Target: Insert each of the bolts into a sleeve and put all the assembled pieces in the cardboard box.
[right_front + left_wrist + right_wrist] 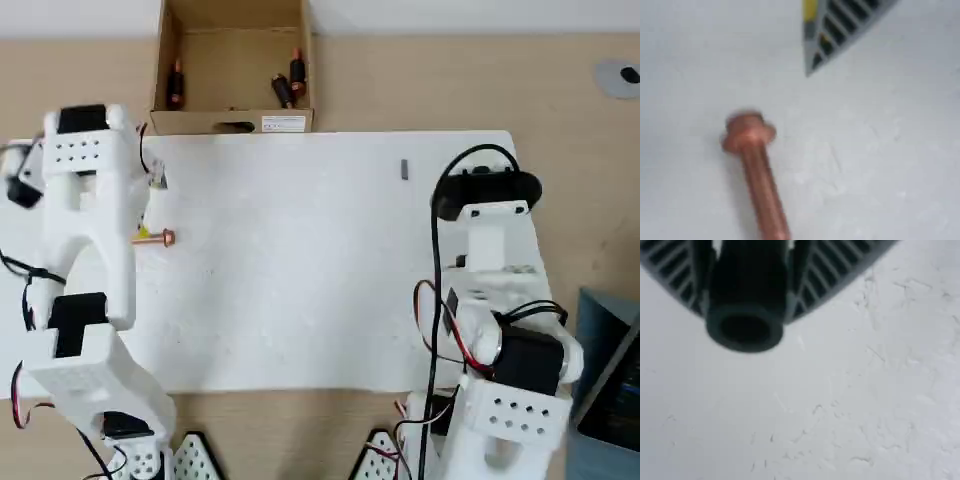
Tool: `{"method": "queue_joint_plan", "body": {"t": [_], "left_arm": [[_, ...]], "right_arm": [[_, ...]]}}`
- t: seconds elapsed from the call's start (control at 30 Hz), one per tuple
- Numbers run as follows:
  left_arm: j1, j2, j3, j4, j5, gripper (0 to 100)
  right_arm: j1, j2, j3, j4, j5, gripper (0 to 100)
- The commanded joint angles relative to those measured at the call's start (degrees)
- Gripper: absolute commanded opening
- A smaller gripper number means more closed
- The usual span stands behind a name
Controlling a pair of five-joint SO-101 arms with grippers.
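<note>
A copper bolt [155, 238] lies on the white mat [300, 280] at its left side, sticking out from under my left arm [90, 200]. In the left wrist view the bolt [756, 165] lies flat, and one finger [840, 30] of my open left gripper hangs just beyond its head, not touching it. My right gripper [747, 270] is shut on a black sleeve [745, 327], whose open end faces the camera just above the mat. The right arm [487, 195] stands over the mat's right side. The cardboard box [232, 122] at the back holds three assembled pieces.
A small dark piece [404, 169], perhaps another sleeve, rests on the mat's far right part, left of the right arm. The mat's middle lies bare between the arms. A dark bin [610, 370] stands at the right edge.
</note>
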Motion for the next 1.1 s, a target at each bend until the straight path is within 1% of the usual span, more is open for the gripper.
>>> {"method": "queue_joint_plan", "body": {"t": [0.0,0.1,0.13,0.27,0.37,0.47,0.6,0.67,0.83,1.07], "left_arm": [[1.14,-1.27,-9.49,2.73,-4.4,27],[0.7,-3.47,-11.96,2.73,-11.43,21],[0.7,-4.09,-12.04,2.73,-15.65,19],[0.62,-5.41,-11.87,2.64,-37.19,11],[0.62,-5.14,-11.69,2.64,-46.24,6],[0.26,-5.67,-8.97,2.64,-57.05,6],[0.26,-5.67,-3.08,2.64,-75.96,5],[0.62,-5.67,-0.35,2.64,-83.87,5],[0.62,-5.67,3.87,2.64,-97.85,5],[0.26,-5.67,3.96,2.64,-114.81,6]], "right_arm": [[0.48,-0.4,-0.31,-1.32,0.62,1.0],[0.22,-0.4,-0.31,-1.32,0.62,1.0],[0.22,-0.4,-0.31,-1.32,0.62,1.0],[0.48,-0.4,-0.31,-1.14,0.79,1.0],[0.48,-0.48,-0.31,-0.97,1.41,1.0],[0.48,-0.48,-0.22,-0.97,1.32,1.0],[0.48,-0.48,-0.04,-0.97,1.32,1.0],[0.57,-0.48,-0.04,-0.97,1.32,1.0],[0.57,-0.48,-0.04,-0.97,1.32,1.0],[0.57,-0.48,-0.13,-1.23,1.23,1.0]]}}
